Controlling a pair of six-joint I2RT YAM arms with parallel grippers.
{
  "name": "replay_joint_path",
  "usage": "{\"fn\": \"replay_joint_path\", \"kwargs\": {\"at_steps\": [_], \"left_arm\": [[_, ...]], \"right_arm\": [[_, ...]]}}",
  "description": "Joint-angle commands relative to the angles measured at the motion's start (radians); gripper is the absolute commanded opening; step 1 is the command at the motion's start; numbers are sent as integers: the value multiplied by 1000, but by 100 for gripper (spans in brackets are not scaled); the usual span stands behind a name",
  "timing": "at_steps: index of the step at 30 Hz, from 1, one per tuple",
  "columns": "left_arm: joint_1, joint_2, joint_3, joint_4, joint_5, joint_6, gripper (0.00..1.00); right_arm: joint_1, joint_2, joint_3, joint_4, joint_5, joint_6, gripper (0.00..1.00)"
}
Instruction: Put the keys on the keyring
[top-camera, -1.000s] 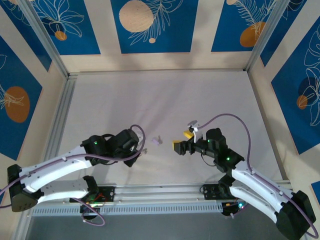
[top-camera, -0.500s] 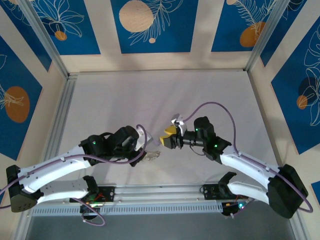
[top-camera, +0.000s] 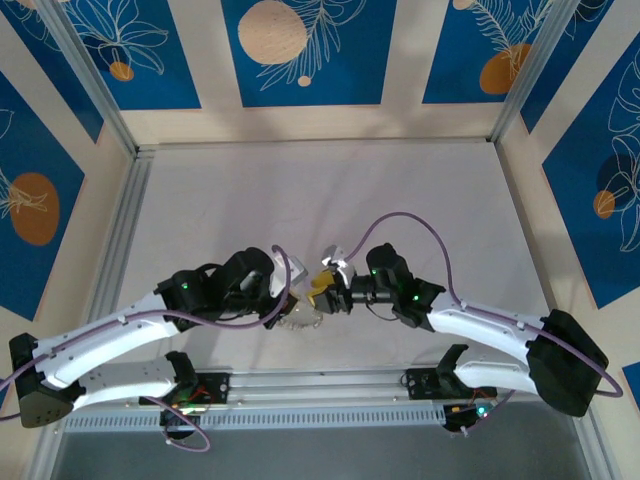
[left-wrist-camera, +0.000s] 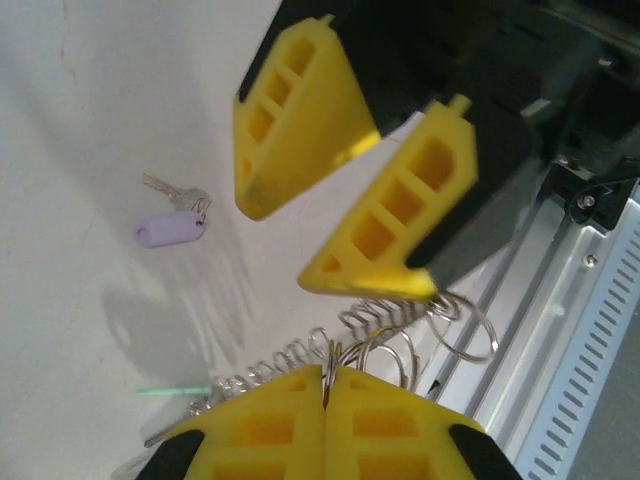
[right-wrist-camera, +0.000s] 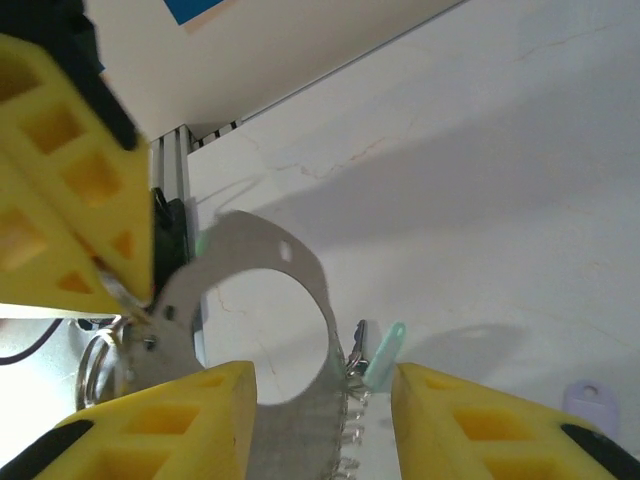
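Observation:
My left gripper (left-wrist-camera: 327, 378) is shut on the keyring (left-wrist-camera: 330, 355), a thin silver loop pinched between its yellow fingertips. A coil of silvery rings (left-wrist-camera: 385, 318) hangs from that loop. In the top view the left gripper (top-camera: 291, 303) and the right gripper (top-camera: 321, 293) meet above the pale ring bundle (top-camera: 300, 322). My right gripper (right-wrist-camera: 322, 385) stands partly open, with a flat grey plate (right-wrist-camera: 300, 290) with a round hole and a teal tag (right-wrist-camera: 386, 354) between its fingers. One of the keys, on a lilac tag (left-wrist-camera: 170, 228), lies apart on the table.
The white table (top-camera: 330, 200) stretches beyond the grippers. An aluminium rail (top-camera: 320, 385) runs along the near edge, just below both grippers. The lilac tag (right-wrist-camera: 590, 402) lies below my right fingers. A second rail (top-camera: 120, 250) lines the left side.
The right gripper has swung left until it meets the left gripper, and its jaws have narrowed. The left gripper has shifted slightly right, with the ring bundle now hanging from it.

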Motion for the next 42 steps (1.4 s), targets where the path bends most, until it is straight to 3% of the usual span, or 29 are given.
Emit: {"fn": "replay_joint_path", "kwargs": {"at_steps": [1, 13, 20, 26, 31, 37, 42], "left_arm": [[21, 8, -23, 137, -18, -11, 0], [50, -66, -111, 283, 28, -7, 0], [54, -87, -155, 381, 55, 44, 0], [53, -72, -130, 339, 14, 103, 0], [52, -25, -48, 208, -74, 146, 0], [52, -5, 0, 139, -152, 135, 0], [49, 7, 32, 129, -141, 122, 0]], "right_arm": [[42, -35, -3, 18, 9, 14, 41], [112, -81, -31, 16, 48, 49, 42], [140, -122, -54, 8, 81, 66, 58], [141, -155, -69, 3, 95, 70, 59], [139, -164, -66, -16, 92, 71, 59], [131, -227, -66, -63, 124, 74, 83], [111, -259, -66, -68, 116, 67, 88]]}}
